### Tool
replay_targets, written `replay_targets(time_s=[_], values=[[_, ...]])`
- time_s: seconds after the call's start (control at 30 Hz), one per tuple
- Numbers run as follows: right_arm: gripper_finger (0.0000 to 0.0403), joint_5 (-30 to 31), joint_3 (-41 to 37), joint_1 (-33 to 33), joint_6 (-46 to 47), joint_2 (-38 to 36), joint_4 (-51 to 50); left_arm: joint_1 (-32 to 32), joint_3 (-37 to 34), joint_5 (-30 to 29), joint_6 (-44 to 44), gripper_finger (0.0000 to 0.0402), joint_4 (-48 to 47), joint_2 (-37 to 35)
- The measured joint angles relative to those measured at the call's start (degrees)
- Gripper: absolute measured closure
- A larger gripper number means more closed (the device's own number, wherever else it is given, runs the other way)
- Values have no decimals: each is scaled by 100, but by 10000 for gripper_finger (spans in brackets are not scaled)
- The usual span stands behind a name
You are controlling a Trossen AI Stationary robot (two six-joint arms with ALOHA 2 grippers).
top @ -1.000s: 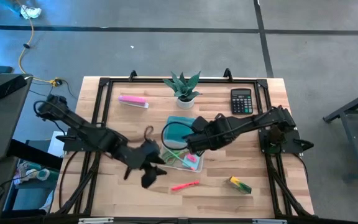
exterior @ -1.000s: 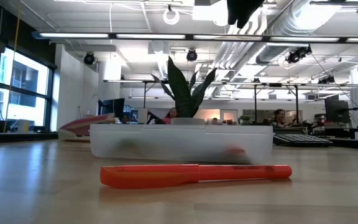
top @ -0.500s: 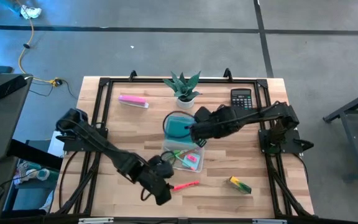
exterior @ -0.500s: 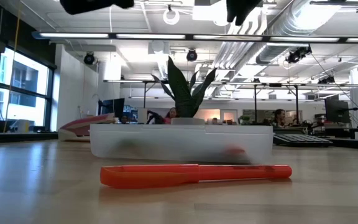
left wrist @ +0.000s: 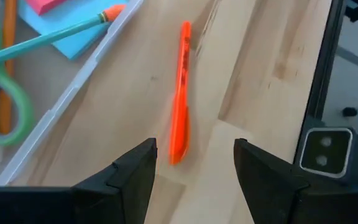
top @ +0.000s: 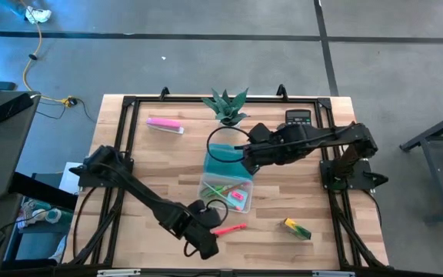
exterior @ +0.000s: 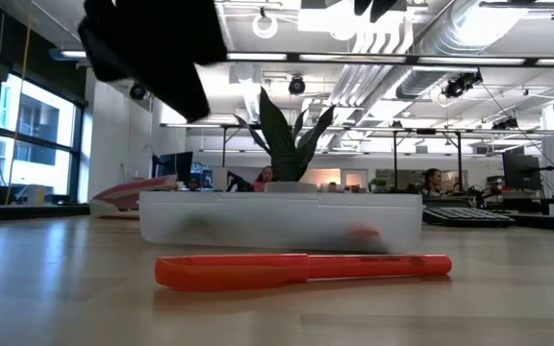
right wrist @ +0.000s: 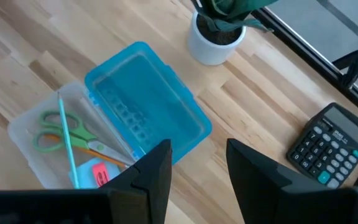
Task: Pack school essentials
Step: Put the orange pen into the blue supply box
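The pink-red pen [top: 229, 229] [exterior: 301, 269] lies flat on the table near its near edge. My left gripper [left wrist: 194, 171] [top: 204, 241] hovers open just short of the pen [left wrist: 180, 93], touching nothing. The clear box [top: 225, 192] has its blue lid [right wrist: 148, 102] swung open. It holds the green-handled scissors [right wrist: 58, 130], green pen [right wrist: 67, 149], orange pencil [right wrist: 98, 148], pink eraser [right wrist: 101, 173] and light-blue note pad [left wrist: 73, 37]. The yellow-green block [top: 297, 228] rests on the table to the right. My right gripper [right wrist: 197, 168] [top: 247, 155] is open above the lid's right side.
A potted plant [top: 225, 104] stands at the far edge. The black calculator [right wrist: 328, 146] sits to its right, partly under my right arm. A long pale-pink bar [top: 164, 124] lies far left. Bare wood stretches left of the box and around the pen.
My left gripper has swung from beside the box's left side toward the near edge and to the right. It has come down near the left end of the pink-red pen. My right gripper has drawn back from over the box toward the far right. The pen and the box have stayed put.
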Motion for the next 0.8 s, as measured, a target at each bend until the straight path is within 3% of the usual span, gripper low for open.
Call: replay_targets(time_s=[0.8], values=[[258,11,-7,0,88,4,-10,-13,13,-70,113,200,409,1110]])
